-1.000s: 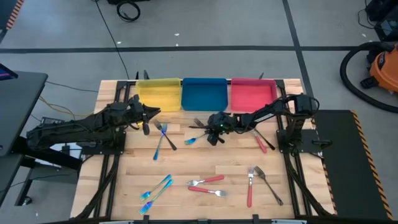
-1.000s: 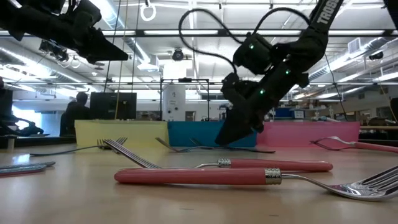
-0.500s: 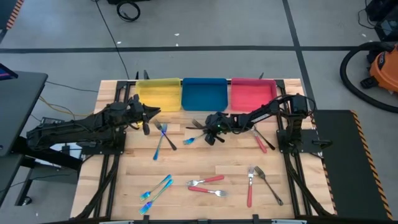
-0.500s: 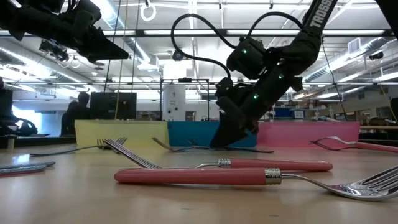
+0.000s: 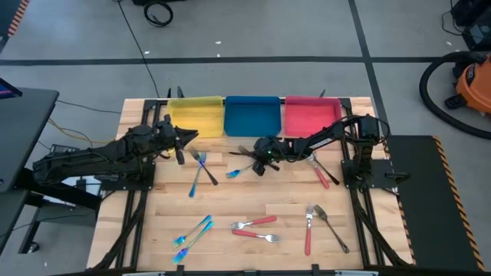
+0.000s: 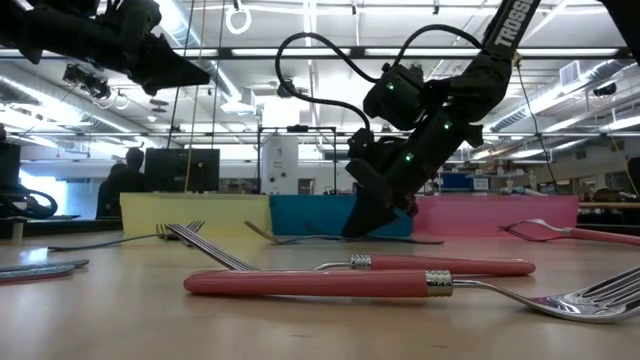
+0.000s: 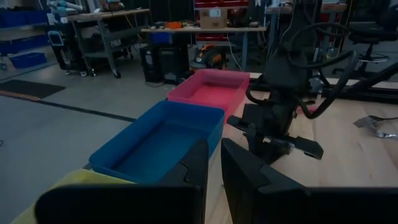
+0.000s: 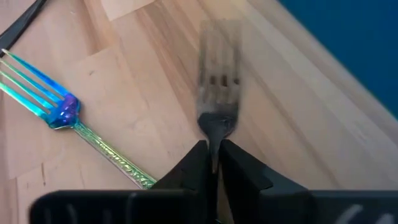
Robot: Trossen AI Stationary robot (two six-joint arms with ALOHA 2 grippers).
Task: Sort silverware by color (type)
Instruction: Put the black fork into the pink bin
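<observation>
Even overhead light, ceiling-strip glare in the low view, motion-blurred dark fork.

Yellow tray, blue tray and red tray sit side by side along the wooden table's far edge.

**Four cameras, one shared middle**

The high view looks straight down on the whole tabletop, arms entering from the left and right edges. The low view sits at tabletop height, close behind a red-handled fork, facing the trays and the room beyond. The left wrist view looks along the blue tray. The right wrist view sits very close above a dark fork, beside that tray.
</observation>
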